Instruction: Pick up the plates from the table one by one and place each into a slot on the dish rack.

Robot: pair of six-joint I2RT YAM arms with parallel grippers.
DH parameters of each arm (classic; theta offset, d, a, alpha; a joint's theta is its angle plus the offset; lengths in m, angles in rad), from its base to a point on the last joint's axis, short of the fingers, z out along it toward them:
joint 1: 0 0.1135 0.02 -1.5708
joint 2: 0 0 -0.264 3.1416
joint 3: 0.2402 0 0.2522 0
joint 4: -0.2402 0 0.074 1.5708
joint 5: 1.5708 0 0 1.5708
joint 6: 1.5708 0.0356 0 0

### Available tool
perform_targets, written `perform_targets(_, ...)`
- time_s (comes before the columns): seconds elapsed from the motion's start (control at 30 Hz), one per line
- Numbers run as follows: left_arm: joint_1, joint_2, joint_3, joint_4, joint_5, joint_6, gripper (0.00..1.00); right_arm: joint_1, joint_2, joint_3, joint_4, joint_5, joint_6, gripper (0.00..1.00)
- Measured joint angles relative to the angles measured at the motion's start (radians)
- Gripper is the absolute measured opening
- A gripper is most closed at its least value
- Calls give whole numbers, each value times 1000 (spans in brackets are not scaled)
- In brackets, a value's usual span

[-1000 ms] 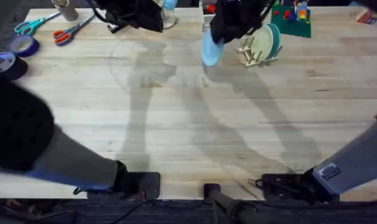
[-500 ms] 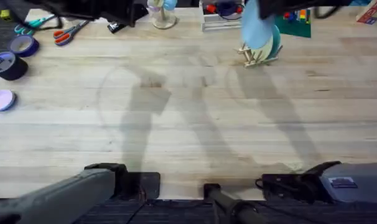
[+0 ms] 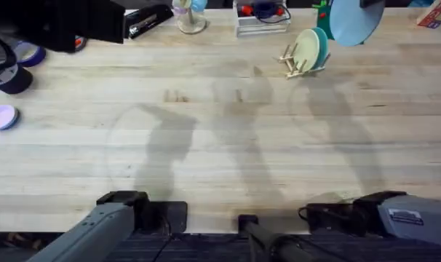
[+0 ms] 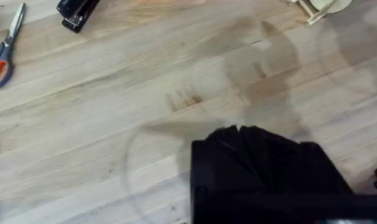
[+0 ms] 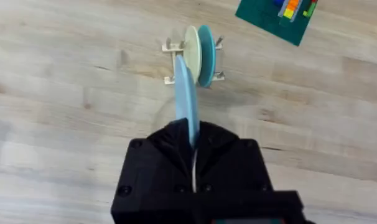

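Right tool [image 5: 193, 138] pinching thin round blue plate [image 5: 184, 99].

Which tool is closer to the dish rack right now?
Right. The right tool holds a light blue plate just above the dish rack; the left tool hovers over bare table, far off.

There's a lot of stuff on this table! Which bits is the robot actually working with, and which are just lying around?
In use:
- light blue plate, held by the right end effector
- dish rack, already holding a cream plate and a teal one

Lying about:
- scissors
- stapler
- tape rolls
- pink disc
- green board with blocks
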Motion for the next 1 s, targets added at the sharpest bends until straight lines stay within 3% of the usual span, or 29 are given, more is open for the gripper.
perform_targets(0.07, 0, 0, 0, -4, 0, 1, 119, 0, 0, 0, 2, 0, -14, 30)
perform_targets(0.13, 0, 1, 0, -4, -4, 7, 372, 0, 0, 0, 3, 0, -24, 30)
perform_targets(0.23, 0, 2, 0, -4, -4, 7, 854, 0, 0, 0, 3, 0, -32, 30)
perform_targets(0.27, 0, 2, 0, -4, -4, 3, 954, 0, 0, 0, 4, 0, -33, 30)
perform_targets(0.33, 0, 2, 0, -5, -6, 7, 992, 0, 0, 0, 4, 0, -35, 30)
perform_targets(1.0, 0, 2, 0, -7, -7, 7, 994, 0, 0, 0, 7, 0, -38, 30)
